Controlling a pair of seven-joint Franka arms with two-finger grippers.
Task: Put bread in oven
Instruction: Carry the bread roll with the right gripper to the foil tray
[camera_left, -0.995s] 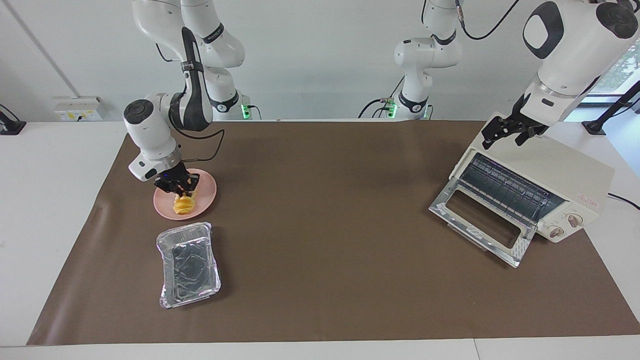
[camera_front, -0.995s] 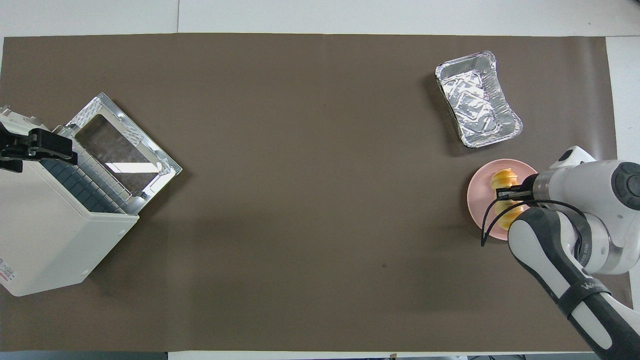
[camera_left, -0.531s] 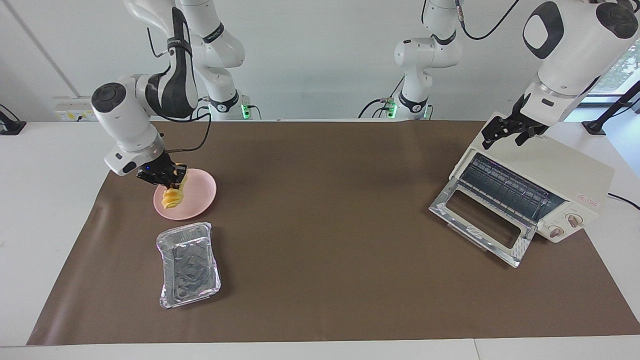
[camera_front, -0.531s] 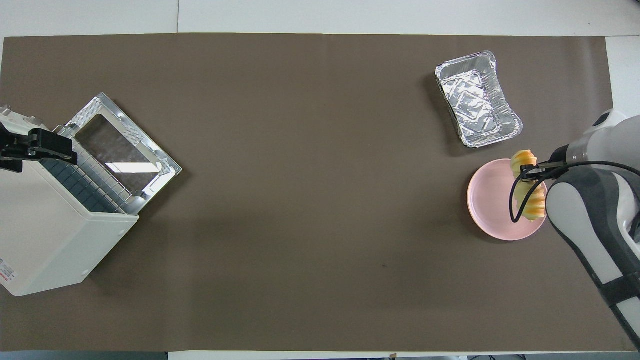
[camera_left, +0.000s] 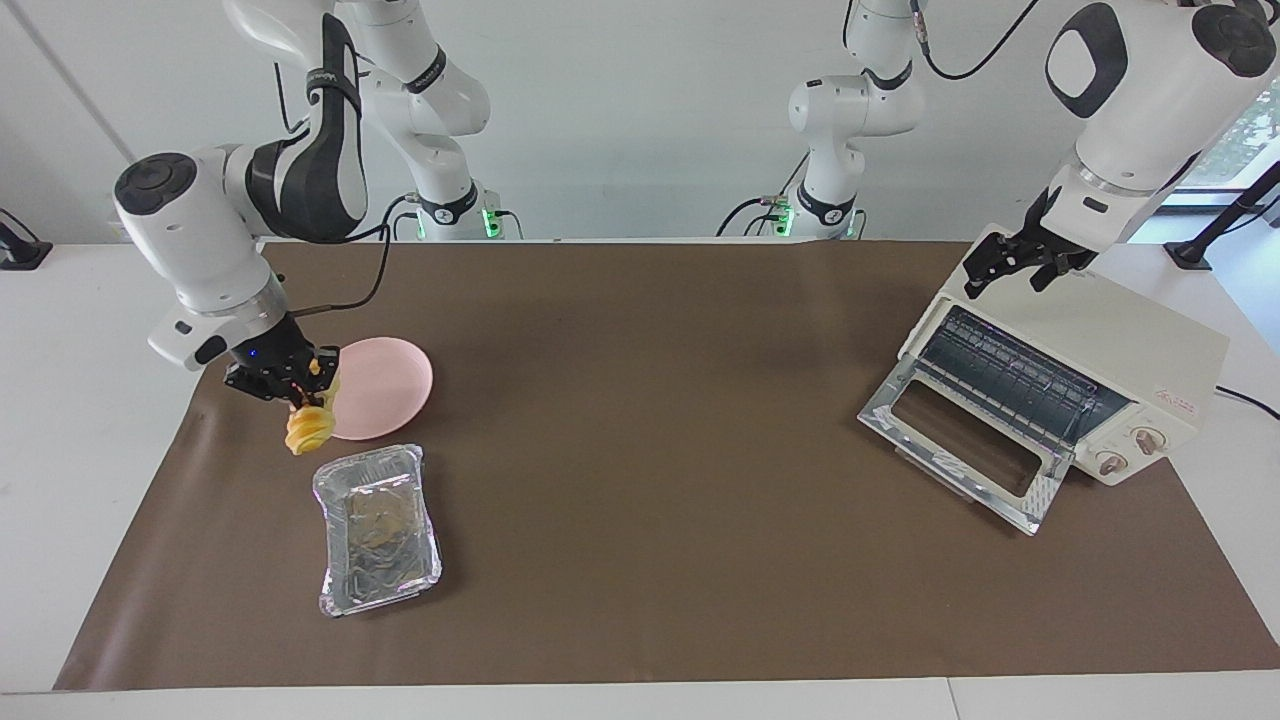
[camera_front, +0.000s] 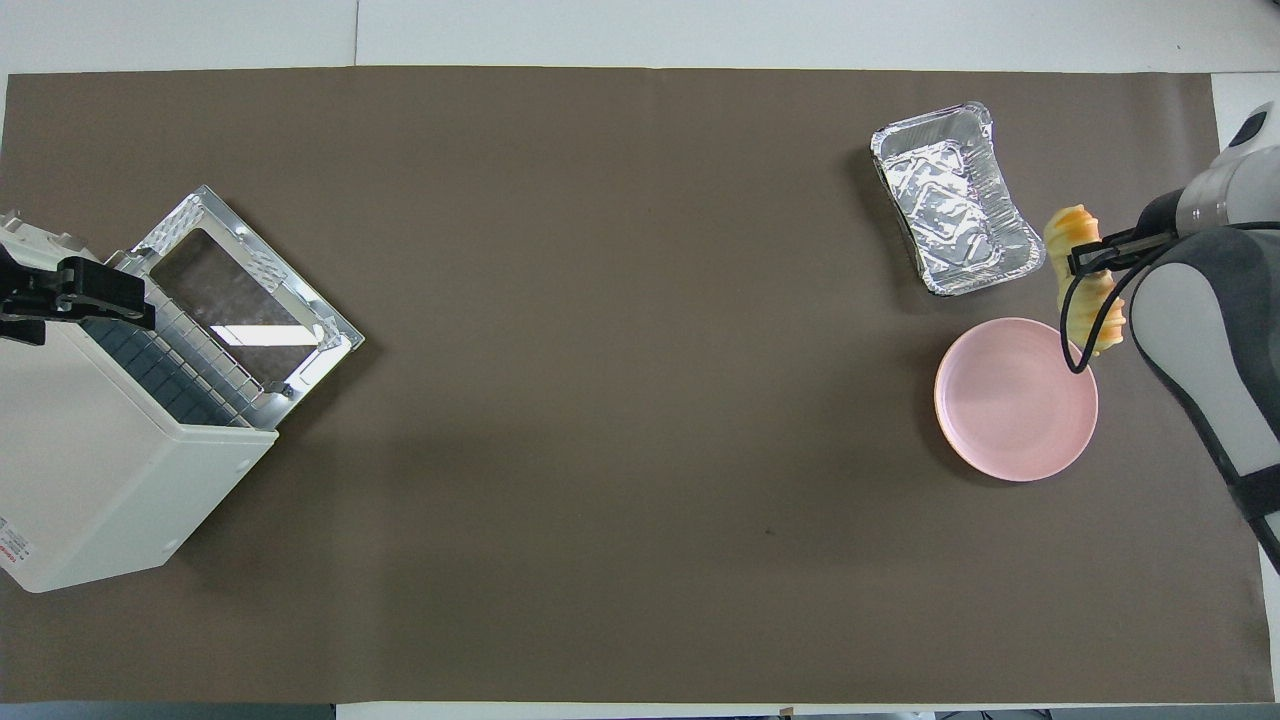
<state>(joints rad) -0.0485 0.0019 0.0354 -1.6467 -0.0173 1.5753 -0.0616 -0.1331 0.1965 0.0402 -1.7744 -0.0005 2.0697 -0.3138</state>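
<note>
We are holding the small ridged golden-yellow bread loaf (camera_left: 308, 425) clamped in the right gripper (camera_left: 300, 392), level and gripped across its middle above the brown worktop (camera_left: 640, 500) just beside the round pink plate (camera_left: 385, 400), so it is clear of the rim for carrying. The crinkled silver foil tray (camera_left: 378, 528) is sitting close by. The left gripper (camera_left: 1010, 265), jaws spread and gripping nothing, is waiting over the cream-white toaster oven (camera_left: 1120, 345), whose glass door (camera_left: 960, 450) is lying open, ready for loading.
</note>
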